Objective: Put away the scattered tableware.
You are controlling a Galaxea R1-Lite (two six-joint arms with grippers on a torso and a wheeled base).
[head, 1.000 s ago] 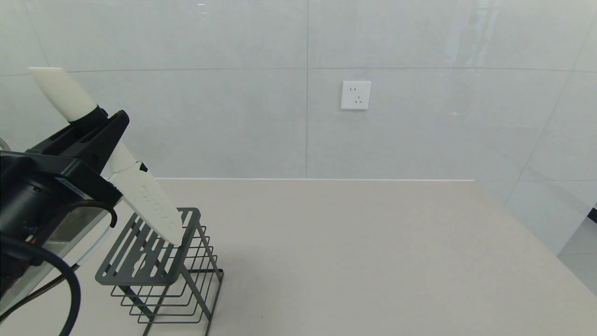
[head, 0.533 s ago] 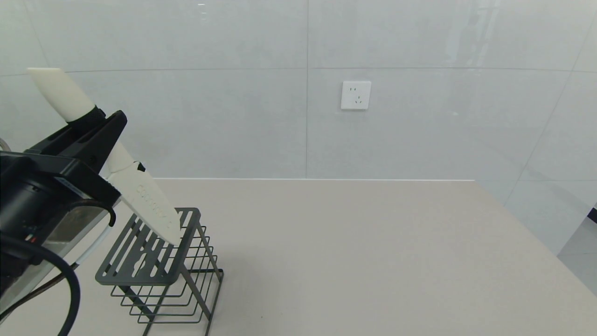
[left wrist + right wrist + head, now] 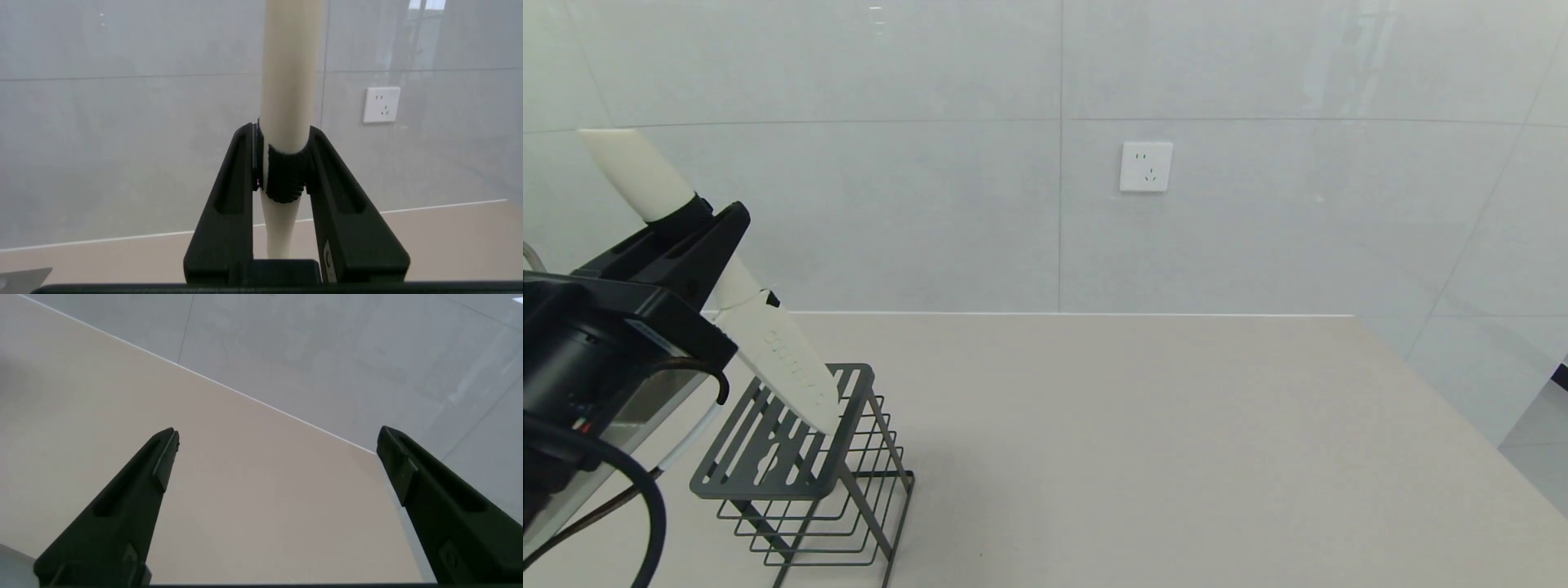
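I judge the job half done: my left pincer (image 3: 696, 222) is clamped on the knife (image 3: 780, 359) by its handle. The blade slants down from my fingers to the rack (image 3: 792, 490), tip at the slotted top; whether it is in a slot I cannot tell. Seating and release remain. My right pincer (image 3: 276, 443) hangs apart, empty.

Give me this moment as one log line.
left hand shut on knife | knife tilted, tip at rack top | right hand open over table | knife not yet racked
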